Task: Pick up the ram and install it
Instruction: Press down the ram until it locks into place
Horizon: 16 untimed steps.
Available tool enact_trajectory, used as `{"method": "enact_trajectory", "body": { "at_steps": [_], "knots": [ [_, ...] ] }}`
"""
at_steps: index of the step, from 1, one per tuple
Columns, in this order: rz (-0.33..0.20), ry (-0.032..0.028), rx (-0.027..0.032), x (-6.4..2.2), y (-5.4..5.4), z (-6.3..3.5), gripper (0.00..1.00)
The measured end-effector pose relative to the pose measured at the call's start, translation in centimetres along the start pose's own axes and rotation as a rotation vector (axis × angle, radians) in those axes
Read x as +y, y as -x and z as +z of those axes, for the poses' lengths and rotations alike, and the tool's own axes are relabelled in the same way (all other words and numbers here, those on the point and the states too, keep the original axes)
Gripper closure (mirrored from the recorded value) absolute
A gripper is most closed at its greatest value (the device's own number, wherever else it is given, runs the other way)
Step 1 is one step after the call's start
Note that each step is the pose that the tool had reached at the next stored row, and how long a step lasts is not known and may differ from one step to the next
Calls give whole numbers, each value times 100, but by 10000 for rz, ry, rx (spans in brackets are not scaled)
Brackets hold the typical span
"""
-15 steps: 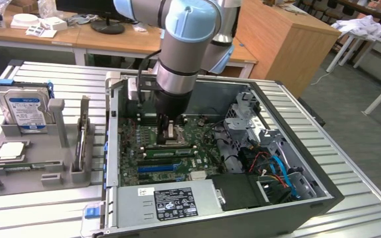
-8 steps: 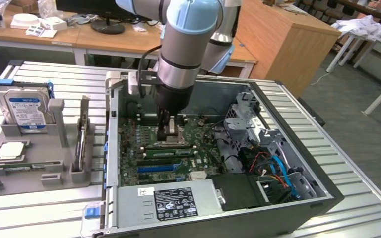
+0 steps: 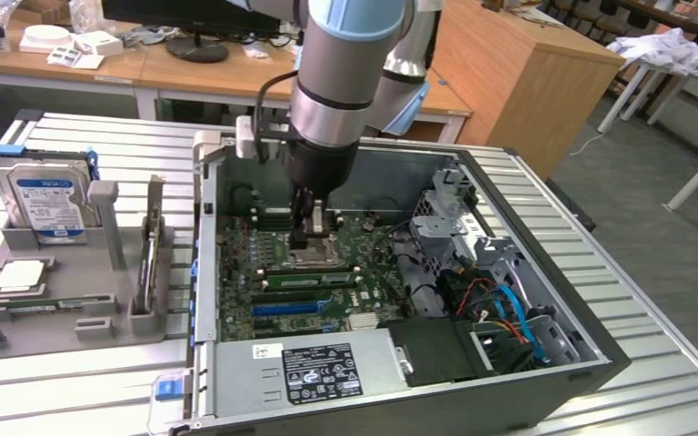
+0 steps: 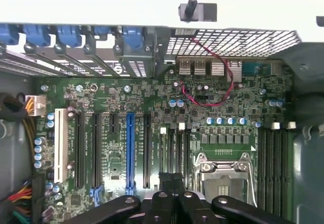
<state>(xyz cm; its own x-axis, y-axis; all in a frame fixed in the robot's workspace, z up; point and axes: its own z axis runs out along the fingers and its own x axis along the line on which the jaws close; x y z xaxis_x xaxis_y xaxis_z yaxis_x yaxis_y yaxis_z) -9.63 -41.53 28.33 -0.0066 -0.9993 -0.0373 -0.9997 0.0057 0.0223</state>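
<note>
My gripper (image 3: 312,242) reaches down into the open computer case (image 3: 592,363), just above the motherboard (image 3: 252,304) next to the CPU socket (image 4: 225,179). In the wrist view the gripper (image 4: 172,182) is shut, its dark fingertips pressed together over the near end of the black memory slots (image 4: 174,150). More slots (image 4: 273,163) run on the far side of the socket. The ram is not in my grip: I cannot make out a green stick between the fingers, and they hold nothing.
A grey fixture (image 3: 34,338) at the exterior view's left holds a blue-labelled hard drive (image 3: 48,204). Inside the case are the power supply (image 3: 319,371), a drive cage with blue and orange cables (image 3: 507,313), a blue expansion slot (image 4: 129,148) and a red wire (image 4: 215,85).
</note>
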Motion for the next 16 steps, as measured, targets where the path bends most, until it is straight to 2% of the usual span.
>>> {"method": "enact_trajectory", "body": {
  "at_steps": [10,16],
  "knots": [
    [0,0,1,5,8,-216,89],
    [0,0,0,7,12,-308,89]
  ]
}}
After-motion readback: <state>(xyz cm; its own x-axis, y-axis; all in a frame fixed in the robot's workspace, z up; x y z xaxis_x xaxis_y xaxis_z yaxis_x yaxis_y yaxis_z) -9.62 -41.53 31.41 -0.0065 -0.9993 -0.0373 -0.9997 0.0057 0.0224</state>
